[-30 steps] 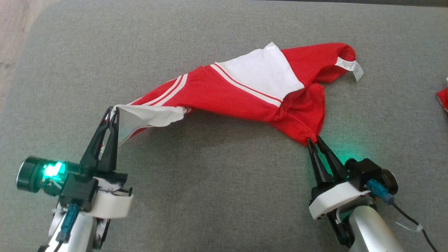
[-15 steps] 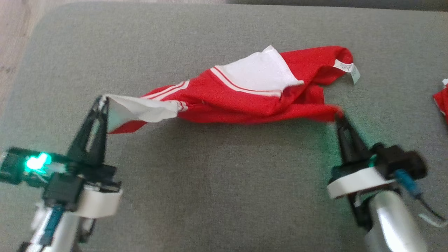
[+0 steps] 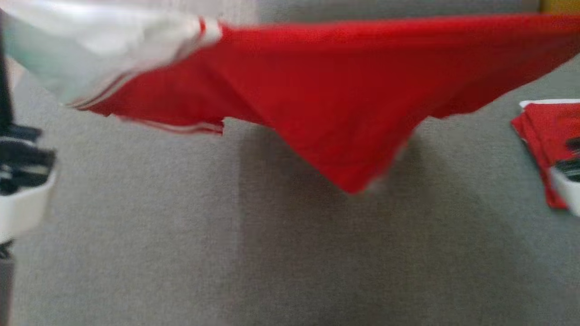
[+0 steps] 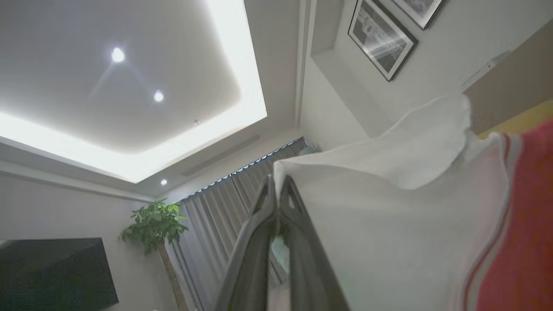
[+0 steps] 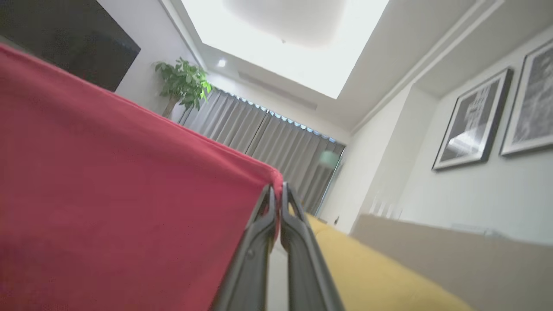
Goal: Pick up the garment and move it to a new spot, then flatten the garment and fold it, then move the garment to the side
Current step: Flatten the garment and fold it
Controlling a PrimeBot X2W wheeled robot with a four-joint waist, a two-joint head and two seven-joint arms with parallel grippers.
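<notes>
Head view shows you the garment hanging in the air, pulled wide between your two hands, above the grey cloth surface. The picture is blurry. A red point of the garment droops down in the middle.

In the left wrist view, your left hand has its fingers pressed together, pinching the garment's white corner at the tips. White cloth spreads to the right of that hand, then turns red.

In the right wrist view, your right hand is pressed together too, pinching the red edge. Red cloth spreads to its left.

A folded red cloth lies on the grey cloth surface, close to your right arm.
</notes>
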